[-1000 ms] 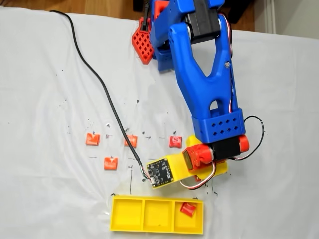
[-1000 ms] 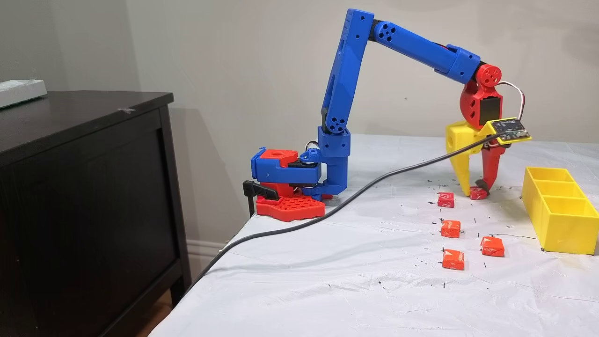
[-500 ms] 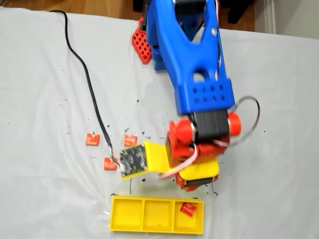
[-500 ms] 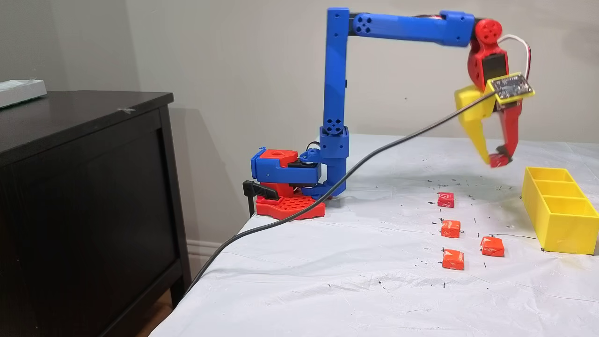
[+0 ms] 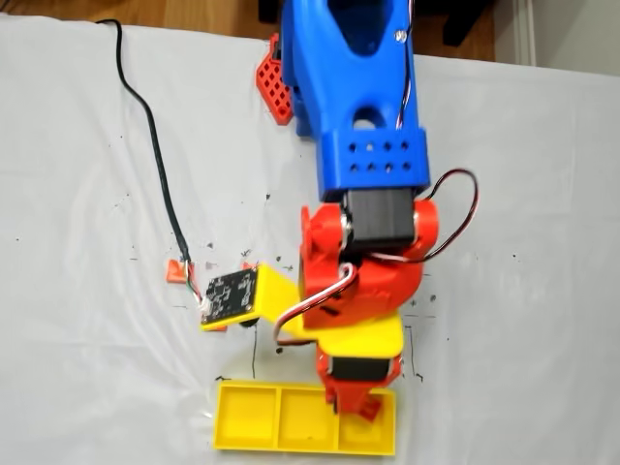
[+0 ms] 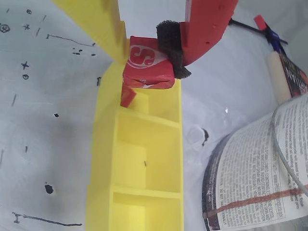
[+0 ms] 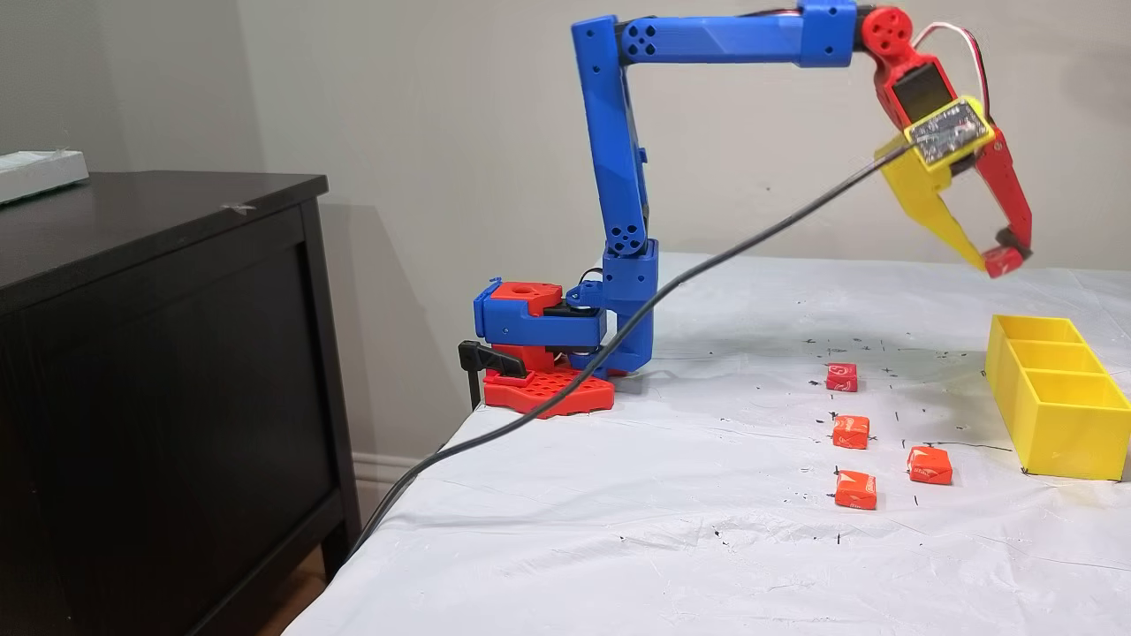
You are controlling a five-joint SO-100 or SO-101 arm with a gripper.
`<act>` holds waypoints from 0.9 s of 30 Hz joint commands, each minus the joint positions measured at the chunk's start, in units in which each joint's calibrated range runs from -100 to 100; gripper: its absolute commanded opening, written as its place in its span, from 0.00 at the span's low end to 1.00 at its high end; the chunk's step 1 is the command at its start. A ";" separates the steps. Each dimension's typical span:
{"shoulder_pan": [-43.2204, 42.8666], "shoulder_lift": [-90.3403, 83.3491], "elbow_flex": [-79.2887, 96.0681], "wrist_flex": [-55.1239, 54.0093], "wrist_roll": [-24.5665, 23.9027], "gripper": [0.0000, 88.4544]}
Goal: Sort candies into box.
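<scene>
My gripper [image 7: 1001,260] is shut on one red candy [image 7: 1005,262], held high in the air above the far end of the yellow box [image 7: 1060,424]. In the wrist view the candy [image 6: 148,67] is pinched between the yellow finger [image 6: 103,24] and the red finger's black pad [image 6: 171,43], right over an end compartment of the box [image 6: 103,144]. From above, my gripper [image 5: 363,402] covers the right compartment of the box [image 5: 250,418]. Several more candies lie on the white cloth, among them an orange one [image 7: 851,432], a red one [image 7: 842,377] and another orange one [image 5: 175,271].
A black cable [image 7: 618,353] hangs from the wrist camera board [image 5: 229,297] across the cloth. The arm's base [image 7: 539,353] is clamped at the table's far edge, next to a dark cabinet [image 7: 159,353]. Printed paper [image 6: 260,168] lies beyond the box.
The gripper rose from the cloth with the candy in it and swung out over the box's end compartment. The other candies stayed put.
</scene>
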 commanded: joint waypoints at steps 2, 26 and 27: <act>1.67 3.54 -8.33 -1.86 -0.34 0.00; 4.03 18.21 -22.62 7.23 2.20 0.00; 4.03 18.13 -21.80 6.08 2.15 0.00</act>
